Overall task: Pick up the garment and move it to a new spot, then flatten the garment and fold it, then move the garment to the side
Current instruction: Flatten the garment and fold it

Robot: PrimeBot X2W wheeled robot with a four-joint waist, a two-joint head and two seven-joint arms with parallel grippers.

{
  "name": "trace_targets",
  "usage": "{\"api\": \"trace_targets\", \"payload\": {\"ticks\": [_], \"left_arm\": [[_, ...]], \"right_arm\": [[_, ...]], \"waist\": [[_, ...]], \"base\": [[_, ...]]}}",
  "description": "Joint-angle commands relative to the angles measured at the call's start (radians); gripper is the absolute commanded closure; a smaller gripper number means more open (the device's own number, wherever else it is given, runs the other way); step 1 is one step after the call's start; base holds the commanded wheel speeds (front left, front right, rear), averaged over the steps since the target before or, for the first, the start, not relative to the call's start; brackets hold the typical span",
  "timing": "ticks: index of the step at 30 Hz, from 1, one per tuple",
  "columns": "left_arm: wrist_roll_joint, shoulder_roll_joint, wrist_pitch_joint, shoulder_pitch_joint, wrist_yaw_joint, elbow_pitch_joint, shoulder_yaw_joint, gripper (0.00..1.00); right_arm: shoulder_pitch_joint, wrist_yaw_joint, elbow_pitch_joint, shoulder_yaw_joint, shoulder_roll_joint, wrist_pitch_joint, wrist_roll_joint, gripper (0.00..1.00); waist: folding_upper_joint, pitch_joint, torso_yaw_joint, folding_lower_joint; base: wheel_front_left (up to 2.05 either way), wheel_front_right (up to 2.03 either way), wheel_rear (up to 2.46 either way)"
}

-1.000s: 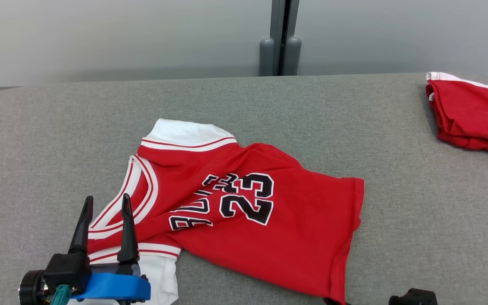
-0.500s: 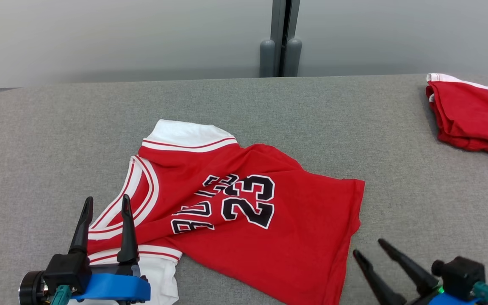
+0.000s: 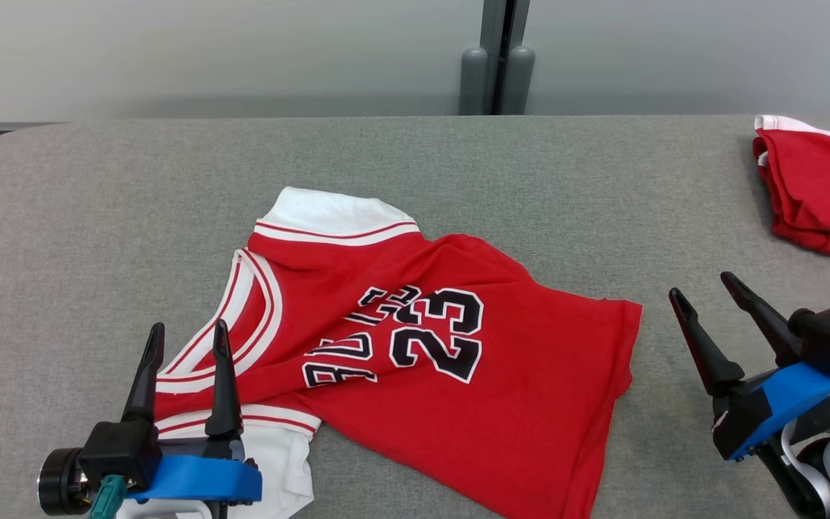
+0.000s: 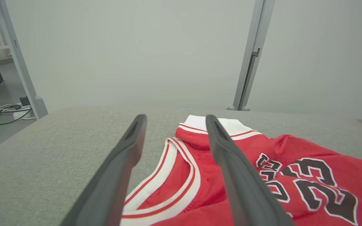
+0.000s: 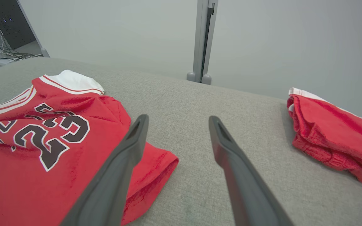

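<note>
- Left pincer (image 3: 189, 326) stands open, its two dark fingers parallel and apart, with nothing between them.
- It hangs at the jersey's (image 3: 458, 404) left end, over the white-trimmed armhole; in the left wrist view the striped trim shows between the fingers. Whether the tips touch the cloth I cannot tell.
- Right pincer (image 3: 700, 284) is open too, fingers spread in a V, and it grips nothing.
- It sits just off the jersey's right edge, beyond the hem and clear of the cloth. In the right wrist view the hem corner lies under its left finger, while bare grey surface shows between the two fingers.
- On the grey fabric-covered worktop (image 3: 98, 216) the jersey lies near the middle, spread out but not flat: neck and armholes at its left, hem at its right.
- Its cloth is red with white and red striped trim, and a black 23 edged in white faces up.
- Wrinkles run across the chest, and a crease hides part of the black lettering beside the number.
- Well to the right of the jersey, near the far right corner, lies a folded red garment (image 3: 826, 194) with a white band.
- Behind the jersey, past the far edge, a grey post (image 3: 498, 58) rises against a pale wall.
</note>
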Motion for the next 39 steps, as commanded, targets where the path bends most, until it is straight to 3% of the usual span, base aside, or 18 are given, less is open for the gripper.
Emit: {"api": "trace_targets", "payload": {"ticks": [1, 12, 35, 36, 37, 39], "left_arm": [[-0.006, -0.001, -0.002, -0.017, 0.002, -0.002, 0.002, 0.0], [-0.013, -0.001, -0.002, -0.023, 0.009, -0.008, -0.005, 0.0], [-0.015, -0.001, -0.002, -0.071, 0.014, -0.008, -0.043, 0.0], [-0.017, -0.001, -0.002, -0.073, 0.015, -0.006, -0.046, 0.0], [-0.019, -0.001, -0.002, -0.076, 0.015, -0.005, -0.048, 0.0], [-0.022, -0.001, -0.002, -0.079, 0.017, -0.004, -0.05, 0.0]], "right_arm": [[-0.016, 0.001, 0.016, 0.0, -0.006, 0.0, -0.006, 0.0], [-0.046, 0.0, 0.233, 0.04, -0.014, -0.031, 0.006, 0.0], [-0.302, 0.001, 0.6, 0.272, 0.045, -0.118, 0.057, 0.0], [-0.314, 0.001, 0.615, 0.281, 0.046, -0.122, 0.063, 0.76], [-0.327, 0.001, 0.627, 0.289, 0.046, -0.125, 0.065, 1.0], [-0.36, 0.0, 0.652, 0.292, 0.035, -0.144, 0.069, 1.0]], "waist": [[0.0, 0.006, 0.007, 0.0], [0.0, 0.039, 0.026, 0.0], [0.0, 0.108, 0.075, 0.0], [0.0, 0.109, 0.078, 0.0], [0.0, 0.11, 0.081, 0.0], [0.0, 0.113, 0.084, 0.0]], "base": [[0.0, 0.0, 0.0], [0.0, 0.0, 0.0], [0.0, 0.0, 0.0], [0.0, 0.0, 0.0], [0.0, 0.0, 0.0], [0.0, 0.0, 0.0]]}}
